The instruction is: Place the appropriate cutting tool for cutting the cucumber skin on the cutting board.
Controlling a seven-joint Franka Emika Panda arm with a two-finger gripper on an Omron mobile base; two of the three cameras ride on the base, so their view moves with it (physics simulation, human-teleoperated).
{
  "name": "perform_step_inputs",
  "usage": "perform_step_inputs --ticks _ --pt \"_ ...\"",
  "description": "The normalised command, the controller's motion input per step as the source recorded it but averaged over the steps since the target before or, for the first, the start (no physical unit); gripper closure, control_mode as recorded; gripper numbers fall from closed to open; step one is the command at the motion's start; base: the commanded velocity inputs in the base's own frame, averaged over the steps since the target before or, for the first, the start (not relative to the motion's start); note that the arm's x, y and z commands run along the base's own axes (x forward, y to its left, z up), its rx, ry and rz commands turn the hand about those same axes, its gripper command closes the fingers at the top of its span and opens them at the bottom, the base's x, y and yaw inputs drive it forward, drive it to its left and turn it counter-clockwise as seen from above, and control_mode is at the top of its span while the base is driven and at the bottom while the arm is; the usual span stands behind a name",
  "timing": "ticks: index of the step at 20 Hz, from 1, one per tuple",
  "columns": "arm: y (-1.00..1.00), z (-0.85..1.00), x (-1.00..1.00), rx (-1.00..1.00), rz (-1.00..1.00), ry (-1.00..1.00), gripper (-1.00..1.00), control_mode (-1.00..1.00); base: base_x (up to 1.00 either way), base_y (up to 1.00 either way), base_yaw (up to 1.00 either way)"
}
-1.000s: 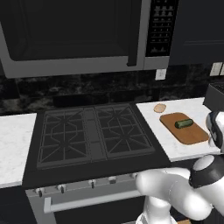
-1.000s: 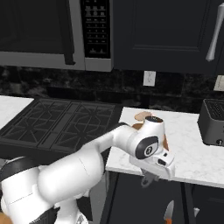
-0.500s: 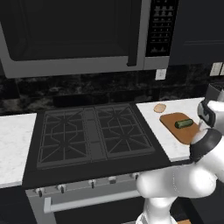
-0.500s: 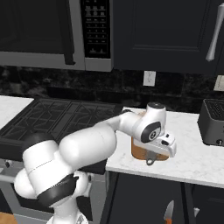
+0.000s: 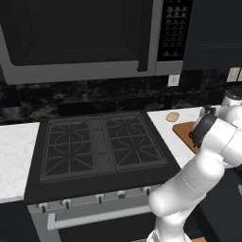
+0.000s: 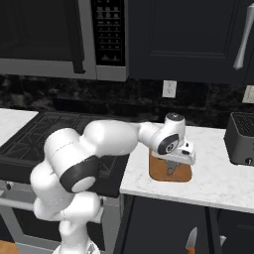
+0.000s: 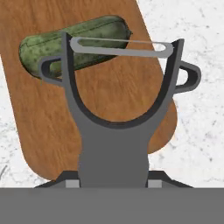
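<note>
A grey Y-shaped peeler [image 7: 114, 144] stands in my gripper [image 7: 113, 181], which is shut on its handle. Its blade hangs just above the brown cutting board [image 7: 39, 113]. The dark green cucumber [image 7: 94, 35] lies on the board right behind the blade. In the right base view my gripper [image 6: 173, 166] hovers low over the near part of the cutting board [image 6: 158, 171], with the peeler [image 6: 170, 170] pointing down. From the left base view the board's corner [image 5: 182, 130] shows beside my arm.
A tan round item [image 5: 172, 116] lies on the white counter behind the board. The stove [image 5: 101, 146] is to the left, a dark toaster [image 6: 241, 139] to the right. A knife [image 6: 191, 239] shows low down below the counter's front edge.
The arm has swung up and back from the counter's front edge to above the cutting board, carrying the peeler with it.
</note>
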Motion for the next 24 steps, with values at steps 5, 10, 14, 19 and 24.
perform_step_inputs --ticks 5,10,14,19,24 --pt "0.00 -0.43 0.64 0.00 0.10 -0.01 1.00 -1.00 0.00 0.00 0.00" --pt "0.11 -0.23 0.05 0.00 0.10 -0.01 1.00 -1.00 0.00 0.00 0.00" --pt "0.32 -0.33 0.00 0.00 0.09 0.00 -1.00 -1.00 0.00 0.00 0.00" --pt "0.34 -0.09 -0.03 0.00 0.04 0.00 -1.00 -1.00 0.00 0.00 0.00" --pt "0.13 0.55 -0.21 -0.01 0.00 0.00 -1.00 -1.00 0.00 0.00 0.00"
